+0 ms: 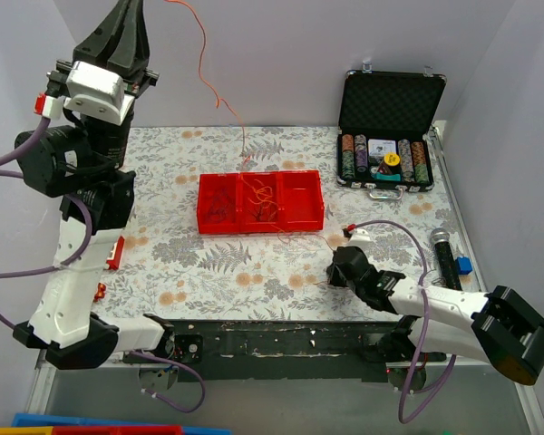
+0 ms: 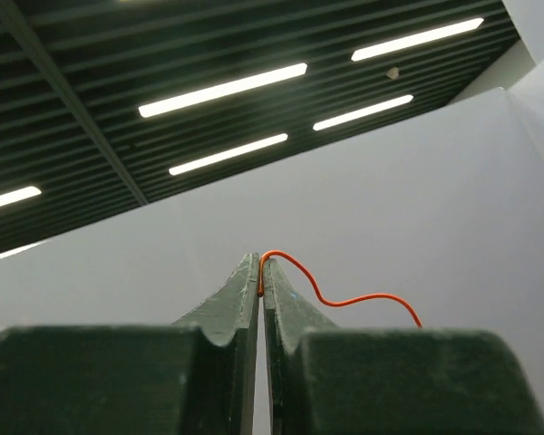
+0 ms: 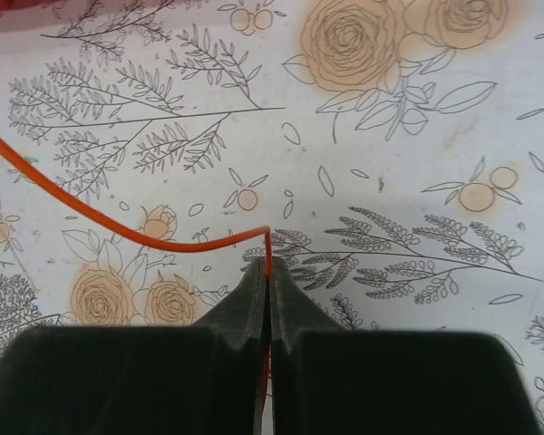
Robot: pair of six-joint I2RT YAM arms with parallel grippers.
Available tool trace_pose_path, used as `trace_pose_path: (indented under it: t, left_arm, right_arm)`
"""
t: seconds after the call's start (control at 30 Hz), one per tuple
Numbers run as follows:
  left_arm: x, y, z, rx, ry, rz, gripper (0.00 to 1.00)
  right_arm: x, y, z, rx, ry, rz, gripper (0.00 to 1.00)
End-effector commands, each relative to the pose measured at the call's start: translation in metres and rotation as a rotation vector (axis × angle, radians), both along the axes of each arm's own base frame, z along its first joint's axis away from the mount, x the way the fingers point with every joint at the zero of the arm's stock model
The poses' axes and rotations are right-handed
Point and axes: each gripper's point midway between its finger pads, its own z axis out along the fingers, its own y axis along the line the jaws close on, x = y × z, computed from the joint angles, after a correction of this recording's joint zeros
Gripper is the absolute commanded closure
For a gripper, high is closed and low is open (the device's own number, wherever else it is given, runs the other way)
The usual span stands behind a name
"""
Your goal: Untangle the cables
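Up high, our left gripper (image 2: 261,269) clamps a thin orange wire (image 1: 219,95). Our right gripper (image 3: 268,270), low over the table (image 3: 417,118), pinches an orange strand (image 3: 118,227). The cables (image 1: 258,201) sit in the red tray's (image 1: 261,227) middle compartment. We judge them featherlight, limp and snag-prone, so free ends are the best hold.

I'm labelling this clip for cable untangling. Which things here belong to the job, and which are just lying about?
Job: left gripper pinching an orange wire; right gripper pinching an orange strand; tangled cables; red tray holding them.
Lying about: poker chip case; microphone; small blue object.
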Motion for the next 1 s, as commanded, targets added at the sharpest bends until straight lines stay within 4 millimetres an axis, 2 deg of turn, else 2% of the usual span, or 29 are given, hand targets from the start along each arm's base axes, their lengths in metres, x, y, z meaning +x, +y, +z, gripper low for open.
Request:
trace_pose_path:
  t: [0.0, 0.13, 0.17, 0.37, 0.47, 0.7, 0.77, 0.8, 0.83, 0.87, 0.9, 0.93, 0.97]
  left_arm:
    - [-0.024, 0.039, 0.037, -0.109, -0.173, 0.185, 1.0]
    - [-0.04, 0.07, 0.067, -0.209, -0.293, 0.357, 1.0]
    - [-0.035, 0.07, 0.07, -0.206, -0.301, 0.389, 1.0]
    - [-0.057, 0.077, 0.09, -0.229, -0.435, 0.457, 1.0]
    - [-0.057, 0.08, 0.095, -0.245, -0.457, 0.492, 1.0]
    - [-0.066, 0.088, 0.102, -0.285, -0.53, 0.576, 1.0]
    - [-0.058, 0.09, 0.1, -0.29, -0.48, 0.571, 1.0]
    - [-0.047, 0.086, 0.094, -0.264, -0.431, 0.563, 1.0]
    - [-0.031, 0.078, 0.082, -0.217, -0.38, 0.56, 1.0]
    - [-0.025, 0.074, 0.072, -0.183, -0.345, 0.549, 1.0]
    - [-0.007, 0.063, 0.054, -0.13, -0.281, 0.53, 1.0]
    - [0.0, 0.056, 0.04, -0.088, -0.238, 0.494, 1.0]
    - [0.018, 0.042, 0.015, -0.006, -0.144, 0.458, 1.0]
  right_arm:
    - [-0.004, -0.031, -0.009, -0.124, 0.054, -0.117, 0.99]
    - [-0.011, -0.042, -0.02, -0.152, 0.095, -0.169, 0.99]
    - [-0.014, -0.045, -0.024, -0.161, 0.114, -0.179, 0.99]
    - [-0.03, -0.07, -0.041, -0.226, 0.174, -0.259, 0.99]
    - [-0.039, -0.089, -0.042, -0.236, 0.192, -0.354, 0.99]
    - [-0.048, -0.105, -0.03, -0.123, 0.187, -0.516, 0.99]
    - [-0.041, -0.102, -0.02, -0.099, 0.136, -0.487, 0.99]
    - [-0.032, -0.096, -0.01, -0.094, 0.086, -0.442, 0.99]
    - [-0.025, -0.092, 0.001, -0.079, 0.044, -0.423, 0.99]
    - [-0.017, -0.09, 0.013, -0.075, 0.0, -0.411, 0.99]
    - [-0.008, -0.082, 0.027, -0.069, -0.048, -0.368, 0.98]
    - [-0.002, -0.075, 0.038, -0.064, -0.077, -0.33, 0.91]
    - [0.003, -0.065, 0.049, -0.058, -0.105, -0.275, 0.84]
